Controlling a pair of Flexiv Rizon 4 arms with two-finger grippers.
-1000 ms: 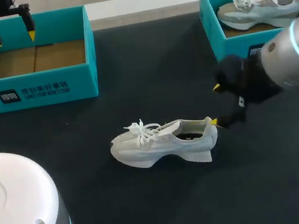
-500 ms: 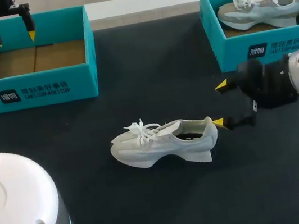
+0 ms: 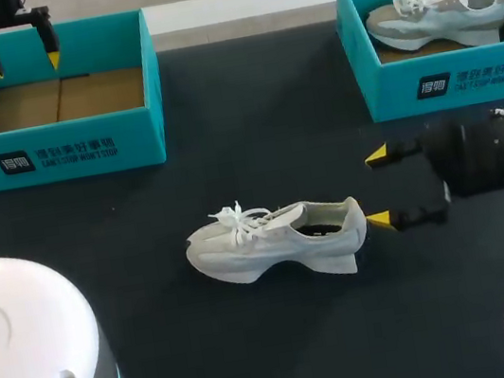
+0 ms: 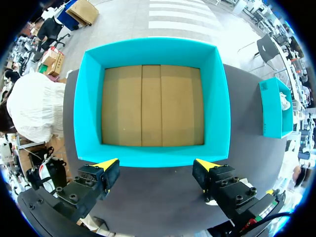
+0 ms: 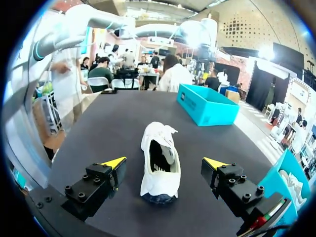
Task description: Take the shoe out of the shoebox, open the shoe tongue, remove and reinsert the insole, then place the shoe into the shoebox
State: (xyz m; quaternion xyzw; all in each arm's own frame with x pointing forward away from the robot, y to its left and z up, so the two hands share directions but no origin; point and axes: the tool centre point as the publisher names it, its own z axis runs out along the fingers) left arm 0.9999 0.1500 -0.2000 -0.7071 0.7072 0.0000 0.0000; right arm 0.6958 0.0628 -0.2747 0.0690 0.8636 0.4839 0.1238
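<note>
A pale grey-white shoe (image 3: 275, 243) stands on its sole on the black table (image 3: 248, 103), toe to the left and heel to the right. My right gripper (image 3: 378, 188) is open just off the heel, and its near fingertip (image 3: 379, 220) sits close beside the heel. In the right wrist view the shoe (image 5: 159, 138) points away from the open right gripper (image 5: 164, 163), showing its dark inside. My left gripper (image 3: 22, 64) hangs open over the far rim of the empty teal shoebox (image 3: 55, 153). The left wrist view looks down past that gripper (image 4: 157, 165) onto the shoebox (image 4: 153, 49).
A second teal shoebox (image 3: 451, 81) at the back right holds another pale shoe (image 3: 440, 13). The empty shoebox also shows beyond the shoe in the right wrist view (image 5: 207, 106). A white robot housing (image 3: 28, 349) fills the near left corner.
My right arm has swung down and to the right, drawing its gripper slightly back from the shoe's heel. The shoe and my left arm have stayed where they were.
</note>
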